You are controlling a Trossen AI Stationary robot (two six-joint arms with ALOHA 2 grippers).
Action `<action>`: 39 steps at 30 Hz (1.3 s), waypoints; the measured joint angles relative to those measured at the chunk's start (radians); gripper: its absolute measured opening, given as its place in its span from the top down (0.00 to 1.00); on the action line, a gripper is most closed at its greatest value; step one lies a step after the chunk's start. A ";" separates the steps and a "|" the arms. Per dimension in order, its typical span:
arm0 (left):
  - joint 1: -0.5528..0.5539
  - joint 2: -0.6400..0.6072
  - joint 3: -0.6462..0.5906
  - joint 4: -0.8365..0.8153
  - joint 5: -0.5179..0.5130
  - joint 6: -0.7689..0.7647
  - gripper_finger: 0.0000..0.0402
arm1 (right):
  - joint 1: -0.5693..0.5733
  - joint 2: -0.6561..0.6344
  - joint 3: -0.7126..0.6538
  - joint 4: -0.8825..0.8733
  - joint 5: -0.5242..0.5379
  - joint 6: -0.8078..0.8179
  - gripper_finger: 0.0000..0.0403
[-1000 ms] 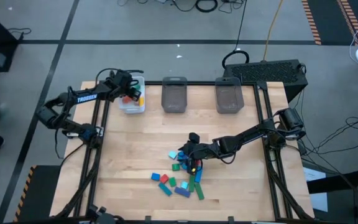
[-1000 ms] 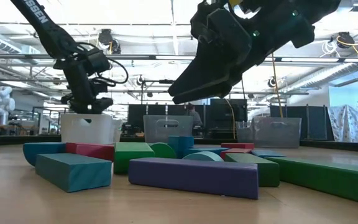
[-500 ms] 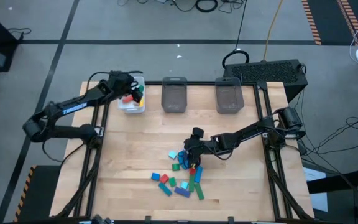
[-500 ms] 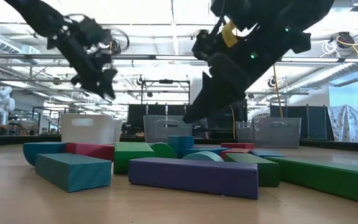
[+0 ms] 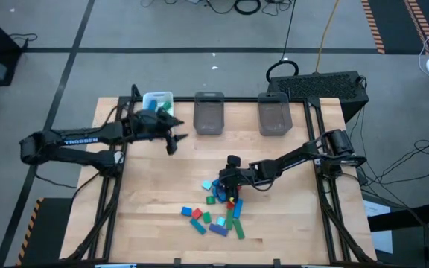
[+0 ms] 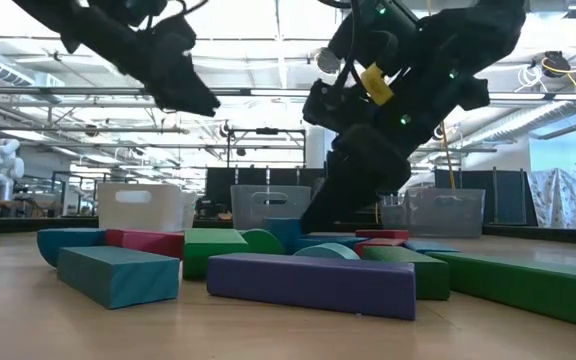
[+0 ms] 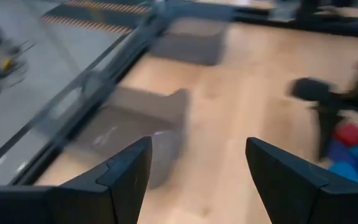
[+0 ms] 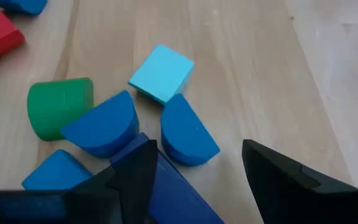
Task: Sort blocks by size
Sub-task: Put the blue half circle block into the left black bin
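Observation:
Several coloured blocks (image 5: 216,207) lie in a loose pile on the wooden table's near middle; in the low view a purple bar (image 6: 310,284), a teal bar (image 6: 118,273) and a green bar (image 6: 528,283) lie in front. My right gripper (image 5: 226,180) is open, pointing down just over the pile's far end, above a light blue tile (image 8: 162,71), two blue half-discs (image 8: 188,134) and a green cylinder (image 8: 59,106). My left gripper (image 5: 175,139) is open and empty, in the air beside the white tray (image 5: 157,99).
Two grey bins (image 5: 208,114) (image 5: 273,114) stand along the far edge, right of the white tray, which holds blue and green pieces. Bare table lies between the bins and the pile and to the pile's left.
My left gripper has swung away from the white tray, toward the table's middle and near side, and has risen in the low view. My right gripper has tipped to point steeply down and has come lower over the far end of the pile. The blocks have kept still.

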 joint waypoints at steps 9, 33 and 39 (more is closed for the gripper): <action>-0.181 0.005 -0.134 0.241 -0.003 -0.001 0.35 | -0.019 0.006 0.000 0.040 -0.011 -0.047 0.45; -0.294 0.313 -0.228 0.764 -0.038 -0.027 0.35 | -0.046 0.014 -0.001 0.067 -0.112 -0.051 0.71; -0.316 0.345 -0.228 0.774 -0.033 0.018 0.35 | -0.046 0.014 -0.001 0.068 -0.112 -0.040 0.80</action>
